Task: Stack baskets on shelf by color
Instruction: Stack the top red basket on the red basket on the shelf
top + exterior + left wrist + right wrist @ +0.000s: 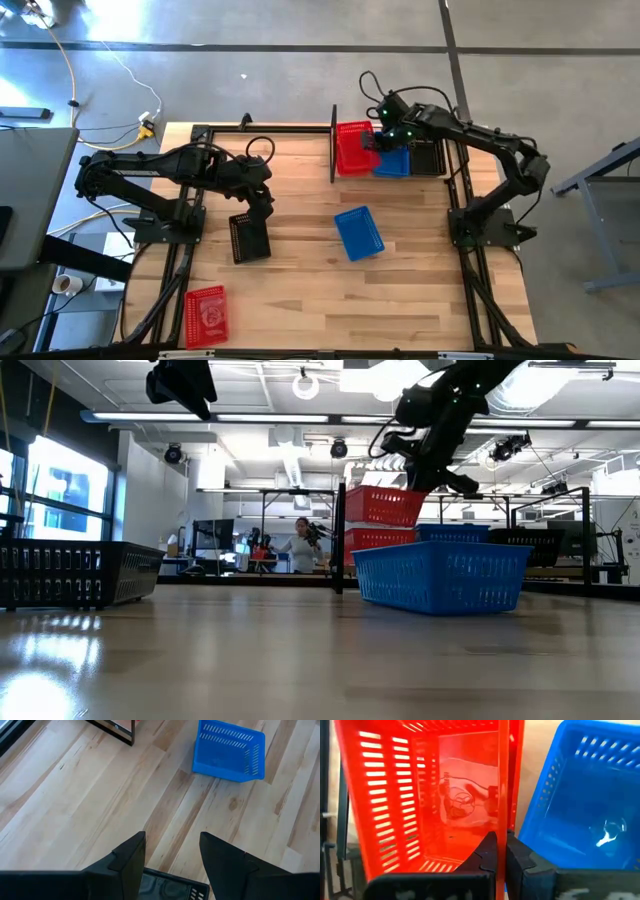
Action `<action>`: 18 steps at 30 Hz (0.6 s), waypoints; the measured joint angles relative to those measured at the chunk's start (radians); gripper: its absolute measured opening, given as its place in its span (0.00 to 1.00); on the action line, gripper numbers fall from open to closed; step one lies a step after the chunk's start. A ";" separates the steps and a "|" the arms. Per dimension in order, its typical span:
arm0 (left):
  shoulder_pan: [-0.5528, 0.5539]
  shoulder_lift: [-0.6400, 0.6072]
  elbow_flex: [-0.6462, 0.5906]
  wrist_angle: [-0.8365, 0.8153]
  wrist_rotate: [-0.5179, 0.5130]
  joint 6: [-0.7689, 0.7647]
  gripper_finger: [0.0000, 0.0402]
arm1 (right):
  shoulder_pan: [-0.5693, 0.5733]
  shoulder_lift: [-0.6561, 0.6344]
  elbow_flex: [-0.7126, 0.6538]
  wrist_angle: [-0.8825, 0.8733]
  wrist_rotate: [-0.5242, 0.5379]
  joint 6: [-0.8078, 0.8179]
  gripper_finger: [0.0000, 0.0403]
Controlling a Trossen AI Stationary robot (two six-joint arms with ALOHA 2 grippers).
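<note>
Red plastic is pinched between the closed fingers of the right gripper (500,852), which has the wall of a red basket (352,146) held above another red basket (372,541) on the shelf (334,145) at the far edge of the table (300,290). Just beside it on the shelf sit a blue basket (393,162) and a black basket (428,156). The left gripper (172,852) hangs with fingers spread and holding nothing, over a black basket on the table (250,238). A second blue basket (358,232) lies mid-table, and a third red basket (206,315) near the front left corner. No label or writing can be read on any basket.
</note>
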 joint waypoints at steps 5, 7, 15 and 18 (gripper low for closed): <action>0.000 0.000 0.000 0.000 0.000 0.002 0.44 | -0.013 0.001 0.000 0.013 0.002 0.022 0.00; 0.000 0.000 0.000 0.000 0.000 0.002 0.44 | -0.013 0.001 0.000 0.010 0.008 0.033 0.00; 0.000 0.000 0.000 0.000 0.000 0.002 0.44 | -0.010 0.050 0.000 0.041 -0.014 0.053 0.00; 0.000 0.000 0.000 0.000 0.000 0.001 0.44 | -0.010 0.061 0.000 0.043 -0.017 0.048 0.00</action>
